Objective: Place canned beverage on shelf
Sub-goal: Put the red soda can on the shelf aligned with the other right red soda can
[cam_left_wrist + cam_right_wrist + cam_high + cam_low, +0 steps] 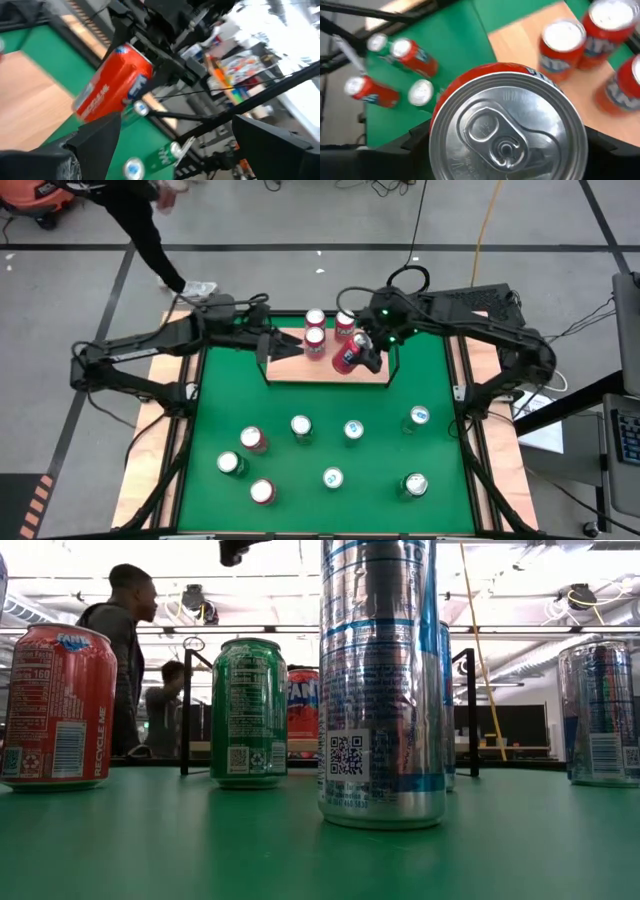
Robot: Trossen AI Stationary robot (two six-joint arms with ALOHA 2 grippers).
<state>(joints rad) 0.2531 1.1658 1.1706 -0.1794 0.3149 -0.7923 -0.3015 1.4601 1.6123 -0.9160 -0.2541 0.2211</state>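
Red can [345, 356] hangs tilted over the shelf [300, 370], grasped in the right gripper [362, 352] jaws, beside 3 red cans [315, 337] already standing there. Level it upright first, lower it onto bare board clear of those neighbours, then release. Left gripper [268, 346] waits at the shelf's left edge, jaws spread and empty.

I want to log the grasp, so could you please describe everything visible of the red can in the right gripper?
The red can is metal-looking, with a silver top and closed pull tab. The right gripper clamps its sides, holding it tilted above the shelf, beside three upright red cans. Nothing else touches it.
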